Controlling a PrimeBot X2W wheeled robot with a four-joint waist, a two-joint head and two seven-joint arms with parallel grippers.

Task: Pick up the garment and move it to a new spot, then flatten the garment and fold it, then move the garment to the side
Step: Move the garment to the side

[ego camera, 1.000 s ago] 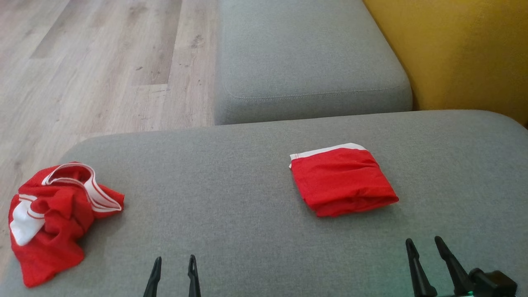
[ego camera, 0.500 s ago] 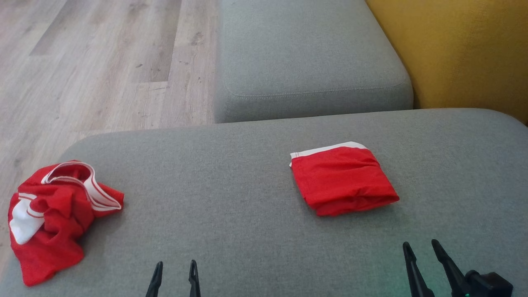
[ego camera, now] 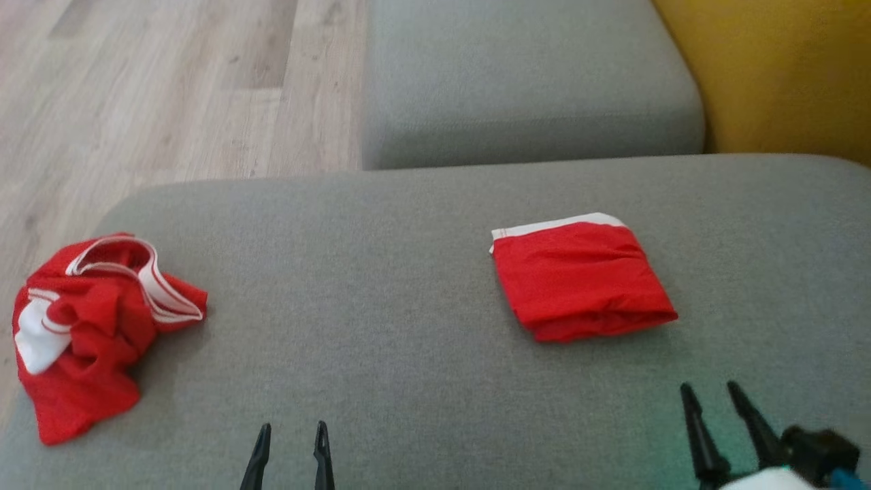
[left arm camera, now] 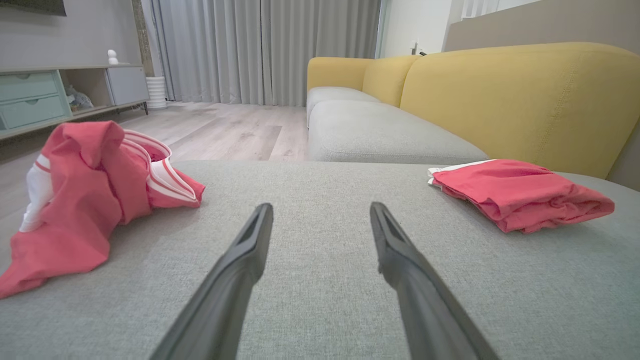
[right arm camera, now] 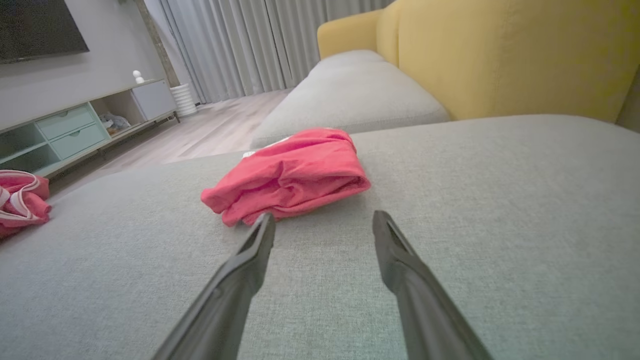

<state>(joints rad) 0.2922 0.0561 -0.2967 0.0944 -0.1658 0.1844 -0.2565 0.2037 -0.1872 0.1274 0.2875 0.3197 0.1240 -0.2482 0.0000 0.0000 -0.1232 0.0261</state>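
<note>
1. At the far left of the head view you see the crumpled red garment. It is red with white bands and all bunched up. It lies on the left end of the grey sofa seat, close to the edge.
2. Above it, in the upper left of the frame, is the wood floor.
3. At the bottom, a bit left of the middle, is your left gripper. Its two fingers are spread wide and hold nothing. They are over bare grey seat, well apart from both clothes.
4. In the upper middle is a second grey seat, behind the first one.
5. Right of the middle lies the folded red garment. It is a neat, flat square with a white strip along its top edge. It rests on the grey sofa seat, well apart from the crumpled one.
6. At the bottom right is your right gripper. Its fingers are spread wide too and hold nothing. They are near the folded red garment but do not touch it.
7. In the upper right corner is the yellow sofa back.
</note>
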